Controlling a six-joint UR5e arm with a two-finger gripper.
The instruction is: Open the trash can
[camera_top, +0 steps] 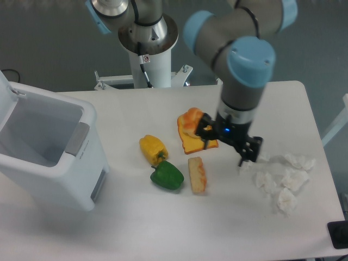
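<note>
**Bin open at far left, gripper well off to the right**

Nearest the camera: green pepper (167, 175) and a bread stick (197, 174) side by side, crumpled tissues (279, 176) at right. Just behind, at mid-table right: gripper (225, 142) hanging between the toast with a bun (194, 132) and the tissues, fingers spread, nothing held. Yellow pepper (153, 148) just left of the toast. Far left, well apart from all that: trash can (51, 150), lid raised past the frame edge, white inside showing, grey tab on the near rim. Judged from this: opening looks done already. Bin lies left of the gripper across the food; only one arm, so any return means a long leftward reach over the peppers.
</note>
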